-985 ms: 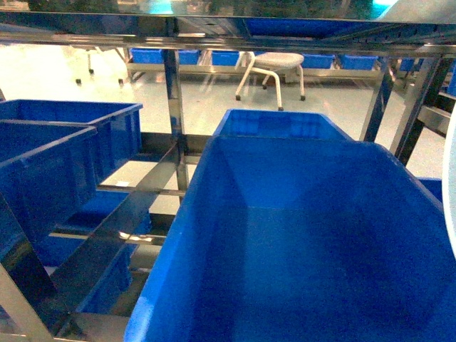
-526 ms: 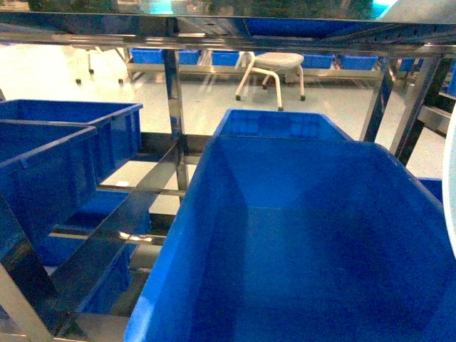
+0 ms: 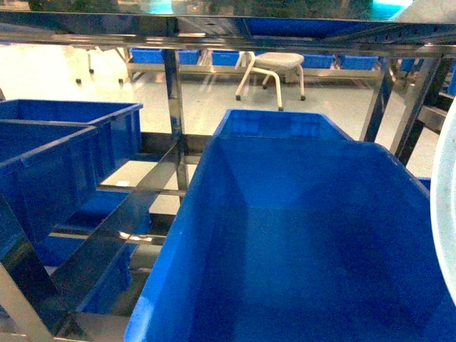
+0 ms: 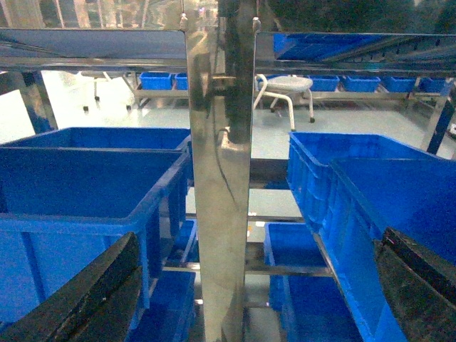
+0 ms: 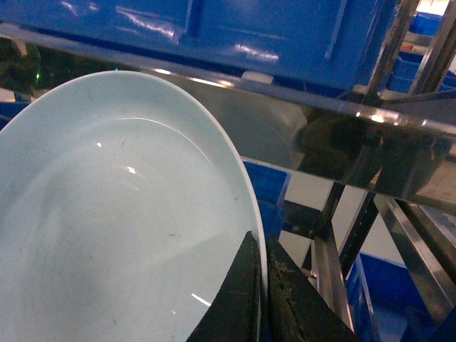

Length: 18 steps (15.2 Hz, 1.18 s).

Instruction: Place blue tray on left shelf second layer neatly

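Observation:
The blue tray [image 5: 107,214] is a pale, round, shallow dish that fills the left of the right wrist view. My right gripper [image 5: 262,285] is shut on its rim, one finger on each face. In the head view only a sliver of the tray's rim [image 3: 443,214] shows at the right edge, beside the big bin. The left shelf second layer [image 3: 117,224] is a steel tier with slatted rails, at lower left in the head view. My left gripper [image 4: 260,236] is open with nothing in it, facing a steel upright [image 4: 221,178].
A large dark-blue bin [image 3: 299,235] fills the middle and right of the head view. Dark-blue crates [image 3: 50,157] stand on the left rack. A steel shelf rail [image 3: 214,32] runs overhead. A white stool [image 3: 274,68] stands on the floor beyond.
The tray's pale rim has come a little further into the head view from the right edge. The bins and rack look the same.

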Motion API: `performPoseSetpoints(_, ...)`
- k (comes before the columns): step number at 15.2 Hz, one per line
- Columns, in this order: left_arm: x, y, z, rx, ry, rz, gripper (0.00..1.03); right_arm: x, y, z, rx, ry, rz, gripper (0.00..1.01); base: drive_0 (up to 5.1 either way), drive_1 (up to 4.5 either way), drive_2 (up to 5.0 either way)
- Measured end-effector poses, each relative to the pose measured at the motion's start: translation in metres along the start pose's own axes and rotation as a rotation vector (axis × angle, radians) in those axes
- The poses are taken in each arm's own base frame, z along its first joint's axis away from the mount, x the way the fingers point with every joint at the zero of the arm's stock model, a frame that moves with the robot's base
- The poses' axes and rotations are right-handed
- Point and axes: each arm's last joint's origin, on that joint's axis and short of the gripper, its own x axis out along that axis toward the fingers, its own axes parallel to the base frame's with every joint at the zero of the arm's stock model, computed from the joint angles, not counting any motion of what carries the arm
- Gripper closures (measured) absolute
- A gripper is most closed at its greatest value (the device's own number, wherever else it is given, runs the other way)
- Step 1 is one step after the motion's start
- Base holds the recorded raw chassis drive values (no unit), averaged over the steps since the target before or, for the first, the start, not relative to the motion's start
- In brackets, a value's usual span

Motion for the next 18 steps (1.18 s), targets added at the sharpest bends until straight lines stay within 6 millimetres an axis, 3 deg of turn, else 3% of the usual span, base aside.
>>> performPoseSetpoints(5,0.000,0.000,0.000,0.000,0.000,0.000,0.05,0.012,0.003,-0.018,-0.019,0.053,0.022,0.99,0.0,0.00,0.0)
performPoseSetpoints(18,0.000,0.000,0.000,0.000,0.000,0.000,0.05,0.060,0.014,-0.040,-0.040,0.053,0.032,0.99,0.0,0.00,0.0)
